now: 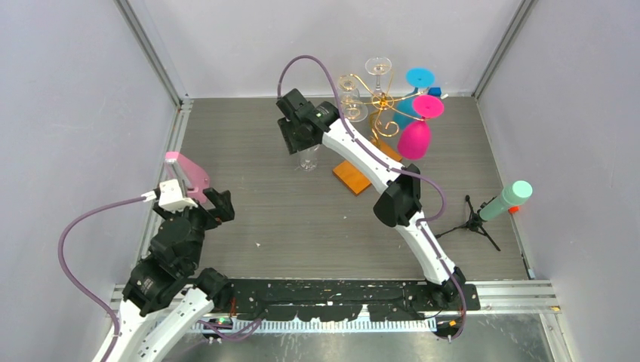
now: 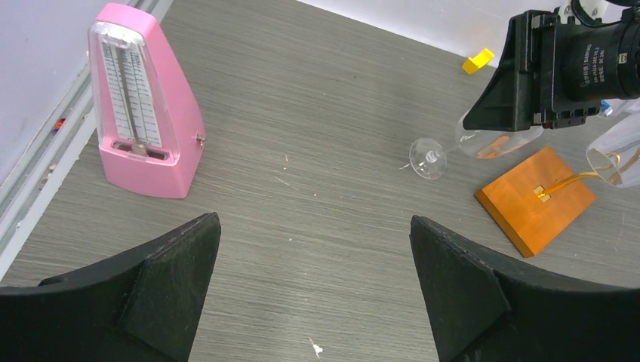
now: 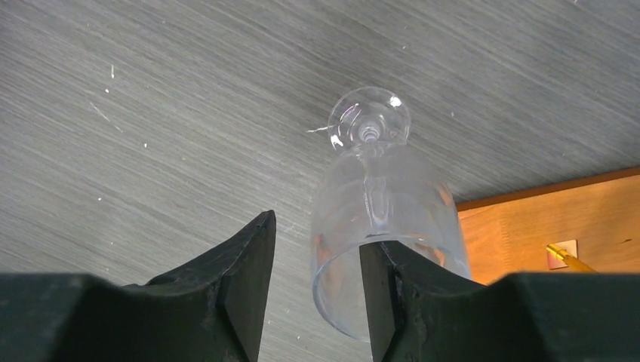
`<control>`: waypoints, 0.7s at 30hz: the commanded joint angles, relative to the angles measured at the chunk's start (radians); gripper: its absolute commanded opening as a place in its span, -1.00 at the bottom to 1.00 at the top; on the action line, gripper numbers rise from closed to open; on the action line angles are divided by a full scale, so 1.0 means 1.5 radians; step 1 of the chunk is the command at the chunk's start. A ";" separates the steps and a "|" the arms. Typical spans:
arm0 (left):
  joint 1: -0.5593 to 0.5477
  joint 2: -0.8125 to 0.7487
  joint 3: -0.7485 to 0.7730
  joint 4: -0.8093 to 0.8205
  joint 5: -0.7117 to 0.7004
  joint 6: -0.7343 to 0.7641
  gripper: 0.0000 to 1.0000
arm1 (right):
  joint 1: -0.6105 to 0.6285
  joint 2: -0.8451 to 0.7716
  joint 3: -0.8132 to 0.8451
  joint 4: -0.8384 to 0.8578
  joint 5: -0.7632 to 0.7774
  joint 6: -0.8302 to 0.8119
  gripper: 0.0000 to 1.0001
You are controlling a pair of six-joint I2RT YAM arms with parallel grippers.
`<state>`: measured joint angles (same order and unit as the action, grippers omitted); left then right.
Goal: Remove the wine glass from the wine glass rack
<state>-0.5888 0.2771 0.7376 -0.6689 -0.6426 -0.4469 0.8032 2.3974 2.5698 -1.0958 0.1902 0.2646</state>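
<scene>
Standing upright on the table [image 1: 249, 226], the clear wine glass [image 3: 385, 196] sits stem-vertical directly under the right gripper [image 3: 317, 234], jaws parted astride its rim; the left gripper [image 2: 313, 222] is spread, far off.

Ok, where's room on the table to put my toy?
The big bare middle of the table, between the pink metronome and the right arm, on the near side of the clear wine glass. Also the back left corner. It's crowded at the back right, around the wine glass rack and its hanging glasses.
</scene>
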 commanded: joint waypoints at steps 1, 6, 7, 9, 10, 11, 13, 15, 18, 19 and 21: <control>-0.001 0.013 -0.003 0.033 0.003 -0.010 0.99 | -0.004 -0.012 0.031 0.047 0.023 -0.026 0.04; -0.001 0.018 -0.003 0.035 0.005 -0.012 0.99 | -0.004 -0.024 0.032 0.066 0.035 -0.034 0.13; -0.001 0.018 -0.003 0.035 0.004 -0.012 0.99 | -0.003 -0.027 0.032 0.069 0.039 -0.036 0.15; 0.000 0.019 -0.004 0.037 0.003 -0.012 0.99 | -0.004 -0.036 0.032 0.082 0.040 -0.039 0.19; -0.001 0.019 -0.004 0.038 0.002 -0.013 0.99 | -0.004 -0.042 0.032 0.085 0.039 -0.040 0.21; -0.001 0.018 -0.005 0.039 0.001 -0.013 0.99 | -0.004 -0.046 0.033 0.093 0.037 -0.040 0.21; -0.001 0.017 -0.004 0.039 -0.001 -0.013 0.99 | -0.004 -0.057 0.033 0.103 0.030 -0.039 0.22; -0.001 0.016 -0.003 0.039 -0.003 -0.013 0.99 | -0.003 -0.070 0.037 0.108 0.022 -0.032 0.23; -0.001 0.014 0.000 0.042 0.007 -0.003 0.99 | -0.003 -0.102 0.038 0.115 -0.015 -0.016 0.23; -0.001 0.015 0.001 0.049 0.025 0.010 0.99 | -0.002 -0.120 0.037 0.119 -0.029 -0.013 0.23; -0.001 0.021 0.008 0.051 0.048 0.025 0.99 | 0.002 -0.150 0.029 0.129 -0.070 -0.007 0.23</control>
<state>-0.5888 0.2962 0.7349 -0.6571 -0.6266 -0.4553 0.8001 2.3505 2.5763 -0.9806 0.1852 0.2352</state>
